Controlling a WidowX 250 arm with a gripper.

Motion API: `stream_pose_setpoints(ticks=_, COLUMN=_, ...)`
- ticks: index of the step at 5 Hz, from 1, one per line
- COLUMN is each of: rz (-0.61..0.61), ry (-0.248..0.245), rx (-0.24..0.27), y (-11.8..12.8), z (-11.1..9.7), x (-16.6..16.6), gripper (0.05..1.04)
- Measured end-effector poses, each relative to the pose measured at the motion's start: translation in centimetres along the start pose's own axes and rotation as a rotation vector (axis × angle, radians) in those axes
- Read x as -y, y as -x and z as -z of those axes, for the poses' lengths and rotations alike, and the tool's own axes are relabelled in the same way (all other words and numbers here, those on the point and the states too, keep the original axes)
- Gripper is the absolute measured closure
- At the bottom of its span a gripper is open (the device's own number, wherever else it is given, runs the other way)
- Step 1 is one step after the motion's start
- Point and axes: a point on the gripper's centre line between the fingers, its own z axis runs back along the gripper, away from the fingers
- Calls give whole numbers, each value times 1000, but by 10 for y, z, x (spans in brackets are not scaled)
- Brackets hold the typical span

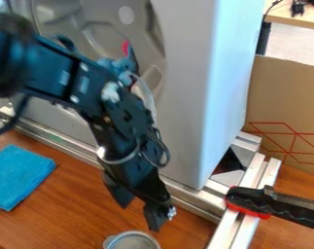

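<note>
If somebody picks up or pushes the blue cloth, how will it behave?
The blue cloth is likely floppy, as it looks like soft fabric. Lying flat, it would probably slide or wrinkle rather than roll if pushed.

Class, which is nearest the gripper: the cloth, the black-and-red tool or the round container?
The round container, at the picture's bottom edge, just below the gripper; the cloth is farther left, the tool farther right.
</note>
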Motion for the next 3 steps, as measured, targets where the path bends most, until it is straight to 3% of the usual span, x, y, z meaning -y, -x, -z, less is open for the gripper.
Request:
stream_pose_setpoints(ticks=1, rz=38, ry=41, rx=28, y=10, z=-26, x=9, gripper=85)
stream_pose_setpoints(ticks=2, rz=107, ry=91, rx=-6, y=22, z=-29, x=34, gripper=85)
stream_pose_setpoints(ticks=3, rz=142, ry=125, rx=-81, y=30, z=-10, x=59, gripper=85)
